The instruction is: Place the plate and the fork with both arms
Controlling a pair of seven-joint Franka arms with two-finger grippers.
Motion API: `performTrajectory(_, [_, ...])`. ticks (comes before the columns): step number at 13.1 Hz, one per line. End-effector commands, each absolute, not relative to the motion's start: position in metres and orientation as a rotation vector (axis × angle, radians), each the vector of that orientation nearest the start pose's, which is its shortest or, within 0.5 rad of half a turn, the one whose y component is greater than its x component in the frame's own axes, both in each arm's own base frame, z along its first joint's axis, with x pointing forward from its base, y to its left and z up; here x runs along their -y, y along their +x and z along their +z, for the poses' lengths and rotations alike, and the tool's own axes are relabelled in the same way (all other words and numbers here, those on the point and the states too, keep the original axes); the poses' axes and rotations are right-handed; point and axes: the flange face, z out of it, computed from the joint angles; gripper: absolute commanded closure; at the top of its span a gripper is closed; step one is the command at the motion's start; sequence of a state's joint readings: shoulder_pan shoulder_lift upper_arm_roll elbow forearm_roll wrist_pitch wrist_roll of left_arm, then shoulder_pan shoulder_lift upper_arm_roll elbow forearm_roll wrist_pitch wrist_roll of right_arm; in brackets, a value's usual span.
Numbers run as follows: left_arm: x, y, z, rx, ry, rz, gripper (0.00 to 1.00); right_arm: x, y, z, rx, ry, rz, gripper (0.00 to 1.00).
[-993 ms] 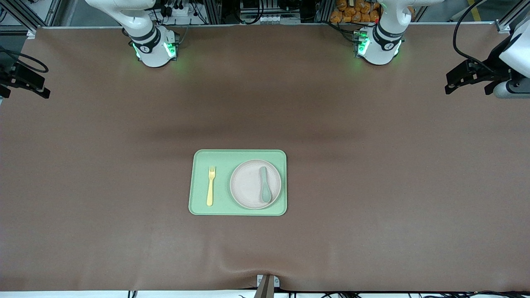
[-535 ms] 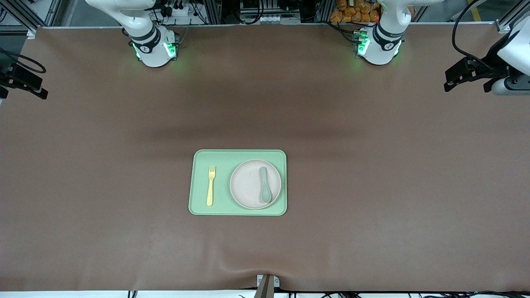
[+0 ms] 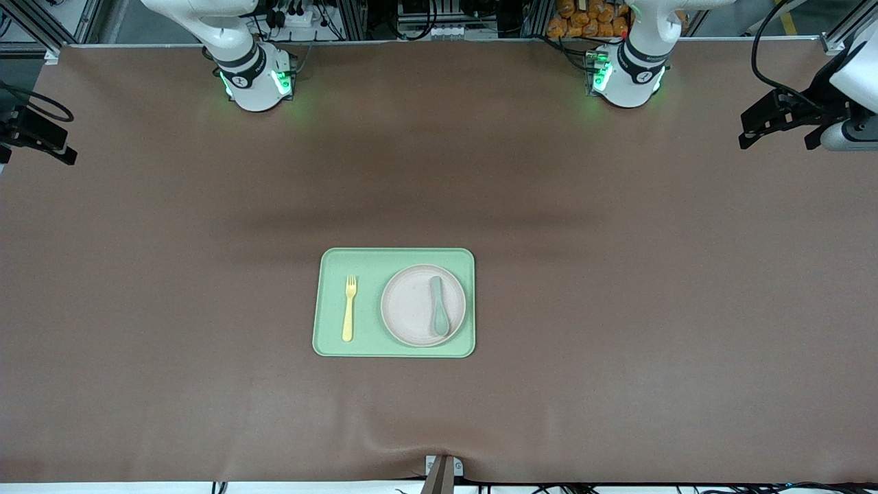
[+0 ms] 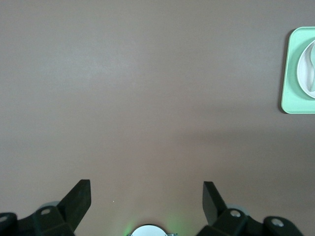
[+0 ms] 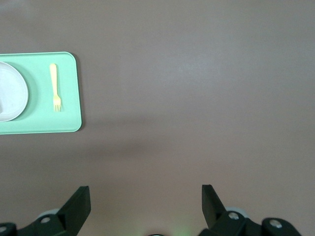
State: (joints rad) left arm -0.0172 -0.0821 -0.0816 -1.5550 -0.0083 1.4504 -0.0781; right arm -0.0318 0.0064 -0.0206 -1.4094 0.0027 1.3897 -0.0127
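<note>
The pale plate [image 3: 410,305] sits on the light-green tray [image 3: 370,264] in the middle of the table, toward the left arm's end of the tray. The yellow fork [image 3: 349,309] lies flat on the tray beside the plate, toward the right arm's end. My left gripper [image 4: 146,189] hangs open and empty over bare table at the left arm's end [image 3: 761,123]. My right gripper [image 5: 144,191] is open and empty over the right arm's end [image 3: 48,140]. The right wrist view shows the fork [image 5: 55,87], part of the plate [image 5: 12,98] and the tray [image 5: 69,98].
A grey-green spoon [image 3: 437,314] lies on the plate. A brown mat [image 3: 617,309] covers the table. The two arm bases [image 3: 257,82] [image 3: 627,79] stand along the table edge farthest from the front camera. The left wrist view catches a corner of the tray [image 4: 290,98].
Both grippers have barely moved. The tray, plate, fork and spoon have not moved.
</note>
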Motion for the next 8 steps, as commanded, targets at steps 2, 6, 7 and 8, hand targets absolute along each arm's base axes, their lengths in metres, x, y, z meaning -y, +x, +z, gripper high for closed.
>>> performTrajectory(2, [0.05, 0.5116, 0.6702, -0.016, -3.116, 0.014, 0.0, 0.0278, 0.5385, 0.6841, -0.045, -3.139, 0.029, 0.0])
performTrajectory(6, [0.0524, 0.511, 0.6699, 0.063, -3.115, 0.017, 0.0, 0.0278, 0.538, 0.6837, -0.048, -3.139, 0.036, 0.0])
performTrajectory(7, [0.0524, 0.511, 0.6699, 0.059, -3.115, 0.017, 0.0, 0.0278, 0.5378, 0.6836, -0.048, -3.139, 0.038, 0.0])
performTrajectory(8, [0.0524, 0.5105, 0.6714, 0.059, -3.115, 0.013, 0.0, 0.0269, 0.5379, 0.6836, -0.045, -3.139, 0.038, 0.0])
